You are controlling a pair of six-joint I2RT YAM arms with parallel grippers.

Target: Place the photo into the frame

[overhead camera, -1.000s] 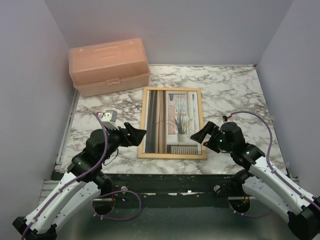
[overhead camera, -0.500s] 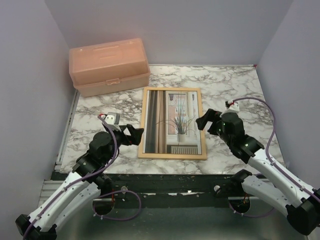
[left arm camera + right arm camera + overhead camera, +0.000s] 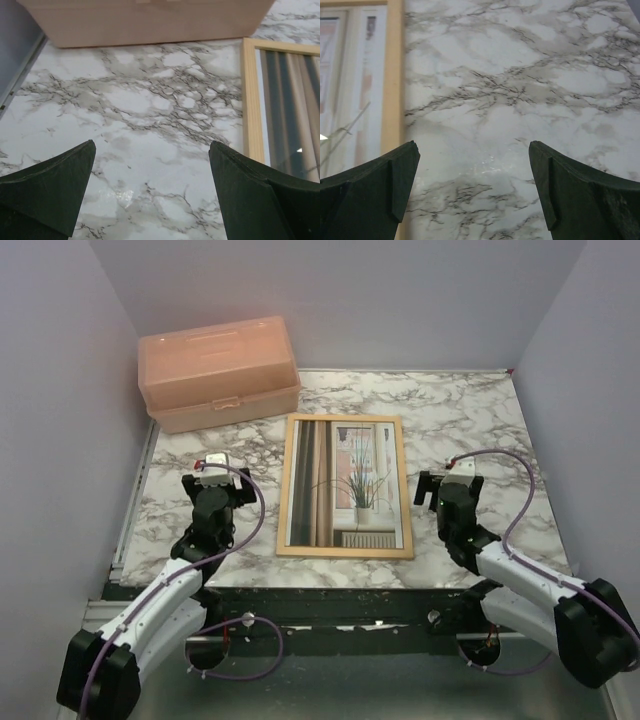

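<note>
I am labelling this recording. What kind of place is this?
Likely a robot test booth, not a home: plain walls enclose a marble-patterned table, with the left arm and right arm bolted at its near edge.

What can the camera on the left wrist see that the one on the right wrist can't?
Only the left wrist view: the peach toolbox along the top, and the photo at its dark curtain stripes. Only the right wrist view: the photo's pale window side. Both: the light-wood frame, the marble table, and a pair of dark fingers standing wide apart, holding nothing.
</note>
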